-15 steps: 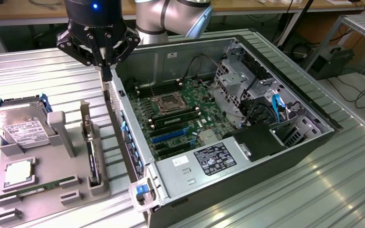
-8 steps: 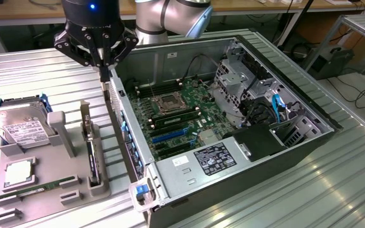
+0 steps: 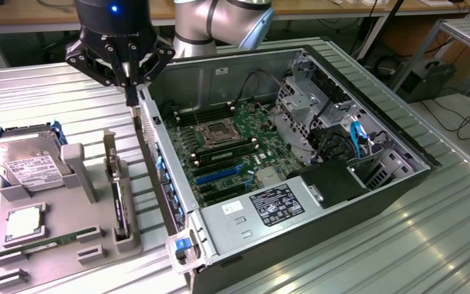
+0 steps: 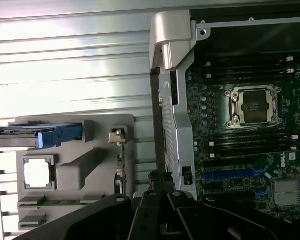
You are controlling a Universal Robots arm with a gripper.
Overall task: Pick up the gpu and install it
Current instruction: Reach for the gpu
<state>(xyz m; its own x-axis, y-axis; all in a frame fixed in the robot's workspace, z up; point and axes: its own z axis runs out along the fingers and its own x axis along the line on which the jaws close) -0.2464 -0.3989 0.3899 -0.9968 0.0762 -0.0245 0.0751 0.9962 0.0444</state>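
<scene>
The gpu stands on edge in a slot of the grey holder tray at the exterior view's left, with its silver bracket at the far end. The wrist view shows the gpu edge-on as a thin dark strip. My gripper hangs above the far end of the left wall of the open computer case, beyond the card's far end, with nothing in it. Its fingers are together, so it is shut. Inside the case lies the green motherboard with blue expansion slots.
On the tray also sit a hard drive in a blue-handled caddy, a processor chip and a green memory stick. The case holds a drive cage, cables and a power supply. All of it rests on a ribbed metal table.
</scene>
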